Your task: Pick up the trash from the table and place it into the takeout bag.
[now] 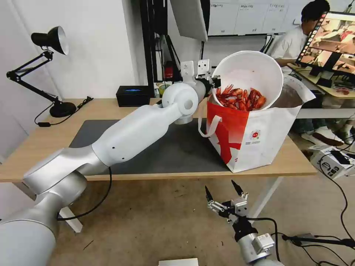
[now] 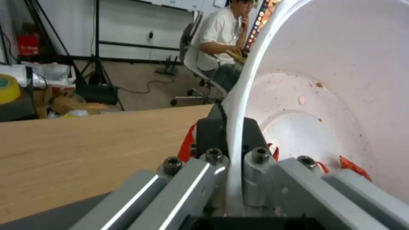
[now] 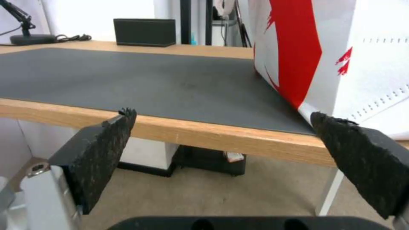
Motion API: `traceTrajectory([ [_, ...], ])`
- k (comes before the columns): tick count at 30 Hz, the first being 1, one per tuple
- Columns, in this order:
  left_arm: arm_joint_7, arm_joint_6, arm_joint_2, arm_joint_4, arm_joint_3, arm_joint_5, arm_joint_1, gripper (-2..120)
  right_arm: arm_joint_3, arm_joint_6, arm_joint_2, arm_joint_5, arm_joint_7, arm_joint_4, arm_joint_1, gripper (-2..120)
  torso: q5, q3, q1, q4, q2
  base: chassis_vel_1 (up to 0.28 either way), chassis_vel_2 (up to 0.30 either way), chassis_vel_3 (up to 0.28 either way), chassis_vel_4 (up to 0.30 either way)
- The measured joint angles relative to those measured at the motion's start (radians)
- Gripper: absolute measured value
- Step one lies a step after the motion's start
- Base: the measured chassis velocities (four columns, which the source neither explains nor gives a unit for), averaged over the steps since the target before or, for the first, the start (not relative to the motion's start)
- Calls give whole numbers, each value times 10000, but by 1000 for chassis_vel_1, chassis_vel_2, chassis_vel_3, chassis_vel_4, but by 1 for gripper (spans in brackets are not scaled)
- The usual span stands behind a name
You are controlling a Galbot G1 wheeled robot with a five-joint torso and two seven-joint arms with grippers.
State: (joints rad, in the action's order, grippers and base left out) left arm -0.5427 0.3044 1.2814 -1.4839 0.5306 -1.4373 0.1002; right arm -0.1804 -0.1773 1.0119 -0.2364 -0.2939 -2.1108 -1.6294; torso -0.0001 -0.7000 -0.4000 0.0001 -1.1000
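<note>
The long light-wood table [image 1: 44, 144] with its dark grey rectangular mat [image 3: 127, 80] carries the large boxy white takeout bag with a red panel [image 1: 259, 144] at the 3 o'clock end. Step in hand, as judged: depositing the round white bowl of red shells [image 1: 246, 79], which is tipped on edge over the bag mouth, opening toward the camera. The next move calls for lowering it into the bag before release, without spilling shells. The left arm reaches diagonally toward 1 o'clock; the left gripper [image 1: 215, 82] has its fingers closed on the bowl rim at its 9 o'clock edge. The right gripper [image 1: 223, 193] hangs below the table edge at 6 o'clock, fingers spread wide, empty.
</note>
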Motion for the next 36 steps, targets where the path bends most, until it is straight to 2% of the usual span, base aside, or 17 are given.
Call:
traceTrajectory([
  [11, 260, 762, -157, -137, -136, -778, 84, 0, 0, 0, 0, 0, 0, 0, 0, 100, 1, 0, 0, -1, 0, 0, 0, 0, 0],
  [21, 567, 1006, -226, -117, -59, -656, 87, 1, 1, 0, 0, 0, 0, 0, 0, 100, 1, 0, 0, -1, 0, 0, 0, 0, 0],
  [23, 646, 1038, -250, -130, -5, -545, 95, 9, 0, 0, 0, 0, 0, 0, 0, 100, 1, 0, 0, -1, 0, 0, 0, 0, 0],
  [25, 657, 1056, -265, -146, 9, -526, 96, 13, 0, 0, 0, 0, 0, 0, 0, 100, 1, 0, 0, -1, 0, 0, 0, 0, 0],
  [26, 669, 1081, -285, -179, 32, -506, 99, 19, 0, 0, 0, 0, 0, 0, 0, 100, 1, 0, 0, 0, 0, 0, 0, 0, 0],
  [28, 689, 1099, -302, -208, 45, -504, 101, 22, 0, 0, 0, 0, 0, 1, 0, 100, 1, 0, 0, -1, 0, 0, 0, 0, 0],
  [29, 716, 1126, -320, -236, 55, -504, 102, 29, 0, 0, 1, 0, 0, 0, 0, 100, 1, 0, 0, -1, 0, 0, 0, 0, 0],
  [30, 716, 1126, -320, -236, 55, -504, 102, 29, 0, 0, 1, 0, 0, 0, 0, 100, 1, 0, 0, -1, 0, 0, 0, 0, 0],
  [31, 742, 1229, -360, -291, 59, -522, 119, 39, 0, 0, 0, 0, 0, 0, 0, 100, 1, 0, 0, -1, 0, 0, 0, 0, 0],
  [32, 742, 1229, -360, -291, 59, -522, 119, 39, 0, 0, 0, 0, 0, 0, 0, 100, 1, 0, 0, -1, 0, 0, 0, 0, 0],
  [34, 743, 1306, -386, -331, 66, -560, 134, 49, 0, 0, 1, 0, 0, 0, 0, 100, 0, 0, 0, 0, 0, 0, 0, 0, 0],
  [35, 743, 1306, -386, -331, 66, -560, 134, 49, 0, 0, 1, 0, 0, 0, 0, 100, 0, 0, 0, 0, 0, 0, 0, 0, 0],
  [36, 743, 1362, -392, -344, 66, -580, 152, 54, 0, 0, 0, 0, 0, 0, 0, 100, 0, 0, 0, 0, 0, 0, 0, 0, 0],
])
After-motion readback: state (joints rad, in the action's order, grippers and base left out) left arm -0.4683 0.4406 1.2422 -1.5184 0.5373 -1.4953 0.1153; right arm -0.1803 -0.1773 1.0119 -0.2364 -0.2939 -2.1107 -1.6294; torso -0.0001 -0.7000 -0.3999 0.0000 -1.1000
